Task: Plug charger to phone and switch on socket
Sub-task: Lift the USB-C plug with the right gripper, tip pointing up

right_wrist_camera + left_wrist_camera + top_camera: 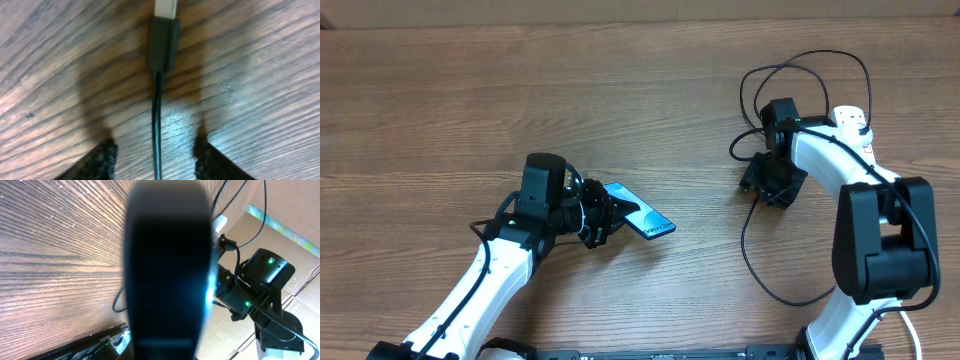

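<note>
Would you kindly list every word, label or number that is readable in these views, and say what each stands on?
The phone: small marks on its screen, too small to read.
The socket: red marks, too small to read.
No legible text anywhere else.

Holding phone point(642, 217) in left gripper point(616, 216), left of table point(520, 90) centre. Straddling charger point(162, 42) with right gripper point(157, 160) to the right, its tip lying on table between fingers, its length looping behind and before that arm. Sitting far right, behind arm: socket point(853, 120).
</note>
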### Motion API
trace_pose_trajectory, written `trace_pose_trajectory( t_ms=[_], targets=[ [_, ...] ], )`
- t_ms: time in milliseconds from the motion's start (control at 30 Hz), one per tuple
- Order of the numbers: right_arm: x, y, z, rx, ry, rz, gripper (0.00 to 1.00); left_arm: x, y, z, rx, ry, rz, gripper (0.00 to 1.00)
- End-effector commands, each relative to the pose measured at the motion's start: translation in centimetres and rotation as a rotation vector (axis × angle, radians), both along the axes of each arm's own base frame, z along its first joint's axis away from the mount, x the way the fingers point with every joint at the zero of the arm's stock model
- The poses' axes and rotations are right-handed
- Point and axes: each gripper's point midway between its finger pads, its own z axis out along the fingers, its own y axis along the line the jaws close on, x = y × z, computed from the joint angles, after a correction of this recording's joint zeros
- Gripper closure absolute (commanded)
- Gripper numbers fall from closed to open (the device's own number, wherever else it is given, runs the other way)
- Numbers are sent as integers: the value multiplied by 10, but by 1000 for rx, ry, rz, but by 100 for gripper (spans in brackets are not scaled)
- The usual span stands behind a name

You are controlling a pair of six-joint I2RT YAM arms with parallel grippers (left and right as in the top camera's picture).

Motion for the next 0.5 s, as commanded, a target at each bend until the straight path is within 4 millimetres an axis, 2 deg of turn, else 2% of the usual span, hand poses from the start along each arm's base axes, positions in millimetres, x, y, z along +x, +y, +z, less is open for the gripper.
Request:
trace_pose_trajectory(
  t_ms=[0, 133, 333, 467],
  targets=[
    [-27, 1, -29, -7, 116, 12, 52, 1, -3, 13, -30, -37, -26, 96],
    [-31, 1, -37, -6, 110, 12, 59, 1, -3, 13, -30, -37, -26, 96],
    [-22, 2, -43, -1, 61, 13, 89, 0, -4, 13, -35, -36, -31, 96],
    [-10, 3, -44, 4, 13, 13, 92, -1, -4, 14, -42, -35, -37, 96]
  ],
)
